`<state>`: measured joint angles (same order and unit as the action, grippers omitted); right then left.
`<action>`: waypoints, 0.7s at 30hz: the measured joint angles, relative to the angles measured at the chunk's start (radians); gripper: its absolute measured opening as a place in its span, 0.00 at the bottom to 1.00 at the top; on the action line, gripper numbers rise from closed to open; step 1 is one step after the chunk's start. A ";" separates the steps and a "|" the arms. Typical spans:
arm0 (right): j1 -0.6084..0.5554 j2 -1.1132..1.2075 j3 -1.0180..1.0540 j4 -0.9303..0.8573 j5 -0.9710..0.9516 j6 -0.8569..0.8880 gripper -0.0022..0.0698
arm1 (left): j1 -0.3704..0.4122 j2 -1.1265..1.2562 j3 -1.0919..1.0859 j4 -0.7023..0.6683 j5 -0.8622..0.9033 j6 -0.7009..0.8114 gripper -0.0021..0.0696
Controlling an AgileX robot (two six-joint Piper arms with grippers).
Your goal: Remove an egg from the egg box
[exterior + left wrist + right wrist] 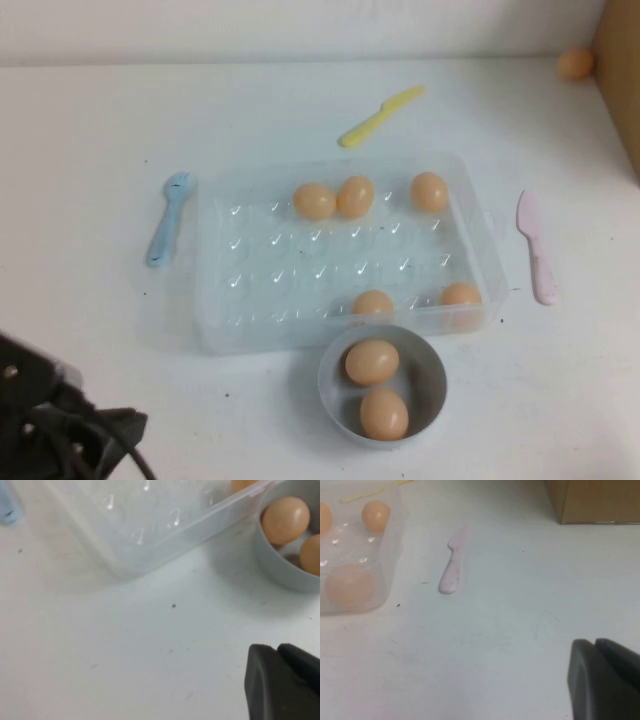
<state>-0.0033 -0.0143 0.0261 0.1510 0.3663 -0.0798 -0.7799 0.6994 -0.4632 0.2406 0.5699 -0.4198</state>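
- Eggs: five sit in the egg box (pixel 215 300); we would pick the egg (pixel 373 303) by the near wall, closest to the bowl (pixel 432 395).
- Left hand (pixel 280 680) hangs over bare table (pixel 90 120) near the box; it holds nothing.
- Right hand (pixel 602 677) waits near the pink knife (pixel 454 567); it is empty too.

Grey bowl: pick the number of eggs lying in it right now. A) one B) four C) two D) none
C: the high view shows two eggs in the grey bowl, just in front of the egg box. The left gripper hangs over bare table near the box's front left corner; the right gripper hangs over bare table to the right of the box.
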 joint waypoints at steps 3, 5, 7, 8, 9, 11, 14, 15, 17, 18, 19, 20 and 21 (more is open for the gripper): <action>0.000 0.000 0.000 0.000 0.000 0.000 0.01 | 0.086 -0.082 0.057 -0.060 0.030 0.004 0.03; 0.000 0.000 0.000 0.000 0.000 0.000 0.01 | 0.143 -0.129 0.099 -0.073 0.042 0.004 0.03; 0.000 0.000 0.000 0.000 0.000 0.000 0.01 | 0.190 -0.169 0.135 -0.077 0.047 0.004 0.03; 0.000 0.000 0.000 0.000 0.000 0.000 0.01 | 0.213 -0.191 0.153 -0.077 0.040 0.004 0.03; 0.000 0.000 0.000 0.000 0.000 0.000 0.01 | 0.235 -0.214 0.169 -0.077 0.036 0.004 0.03; 0.000 0.000 0.000 0.000 0.000 0.000 0.01 | 0.270 -0.262 0.198 -0.081 0.021 0.004 0.03; 0.000 0.000 0.000 0.000 0.000 0.000 0.01 | 0.317 -0.357 0.233 -0.086 0.017 0.004 0.03; 0.000 0.000 0.000 0.000 0.000 0.000 0.01 | 0.329 -0.392 0.245 -0.086 0.009 0.004 0.03; 0.000 0.000 0.000 0.000 0.000 0.000 0.01 | 0.345 -0.451 0.275 -0.086 -0.013 0.004 0.03; 0.000 0.000 0.000 0.000 0.000 0.000 0.01 | 0.350 -0.481 0.293 -0.088 -0.021 0.004 0.03; 0.000 0.000 0.000 0.000 0.000 0.000 0.01 | 0.355 -0.504 0.308 -0.096 -0.024 0.004 0.03; 0.000 0.000 0.000 0.000 0.000 0.000 0.01 | 0.364 -0.535 0.332 -0.105 -0.027 0.004 0.03; 0.000 0.000 0.000 0.000 0.000 0.000 0.01 | 0.369 -0.554 0.350 -0.112 -0.030 0.004 0.03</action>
<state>-0.0033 -0.0143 0.0261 0.1510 0.3663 -0.0798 -0.4104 0.1457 -0.1130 0.1287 0.5402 -0.4158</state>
